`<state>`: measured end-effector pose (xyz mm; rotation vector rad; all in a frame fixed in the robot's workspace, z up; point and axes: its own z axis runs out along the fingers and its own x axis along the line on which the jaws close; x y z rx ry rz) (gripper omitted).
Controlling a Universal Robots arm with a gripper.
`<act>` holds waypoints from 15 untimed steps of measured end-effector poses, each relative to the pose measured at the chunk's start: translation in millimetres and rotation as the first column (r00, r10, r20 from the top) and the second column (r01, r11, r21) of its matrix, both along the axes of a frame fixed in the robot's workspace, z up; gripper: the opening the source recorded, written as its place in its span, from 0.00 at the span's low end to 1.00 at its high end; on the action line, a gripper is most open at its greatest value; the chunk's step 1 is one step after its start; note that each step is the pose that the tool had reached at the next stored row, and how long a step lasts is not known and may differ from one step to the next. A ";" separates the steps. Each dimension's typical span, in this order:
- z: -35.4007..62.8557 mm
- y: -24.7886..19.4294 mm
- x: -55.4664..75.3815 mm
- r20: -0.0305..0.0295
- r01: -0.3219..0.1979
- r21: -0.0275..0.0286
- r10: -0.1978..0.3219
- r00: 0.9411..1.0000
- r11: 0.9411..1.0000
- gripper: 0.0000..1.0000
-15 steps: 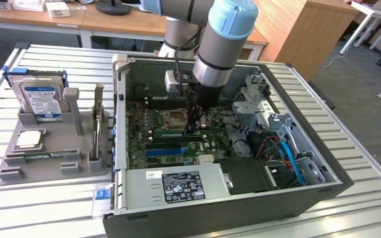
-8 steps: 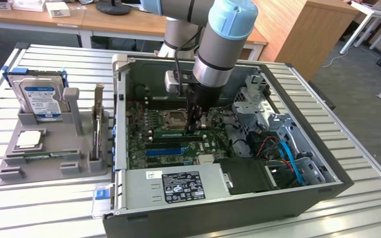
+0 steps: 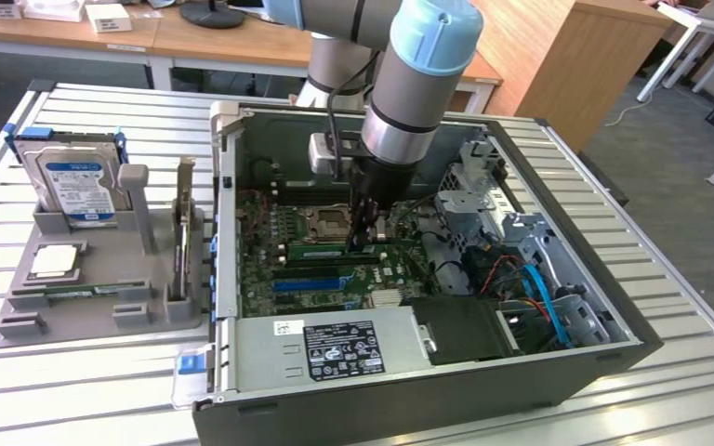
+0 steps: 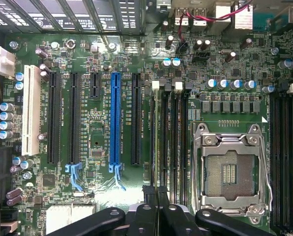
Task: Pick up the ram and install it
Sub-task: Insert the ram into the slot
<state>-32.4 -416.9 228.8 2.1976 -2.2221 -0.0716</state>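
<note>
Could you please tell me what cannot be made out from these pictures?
1. Exterior view: whether the shut gripper pinches anything; too small and shadowed.
2. Wrist view: the memory slots' ends, covered by the fingers.
3. Exterior view: the hard drive label's print, too small.

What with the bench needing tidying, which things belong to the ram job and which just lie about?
Job: ram, at the motherboard slots by the end effector; computer case.
Lying about: hard drive, processor chip, on the grey tray at the exterior view's left.
</note>
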 end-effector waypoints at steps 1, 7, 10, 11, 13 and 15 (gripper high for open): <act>0.0 0.0 0.0 0.000 0.000 0.000 0.000 1.000 1.000 0.12; -1.0 0.0 0.0 0.000 0.000 0.000 0.000 1.000 1.000 0.12; -1.5 0.0 0.0 0.000 0.000 0.000 0.000 1.000 1.000 0.12; -2.1 0.1 0.0 0.000 0.000 0.000 0.000 1.000 1.000 0.12; -2.9 0.0 0.0 0.000 0.000 0.000 0.000 1.000 1.000 0.12; -3.8 0.0 0.0 0.000 0.000 0.000 0.000 1.000 1.000 0.12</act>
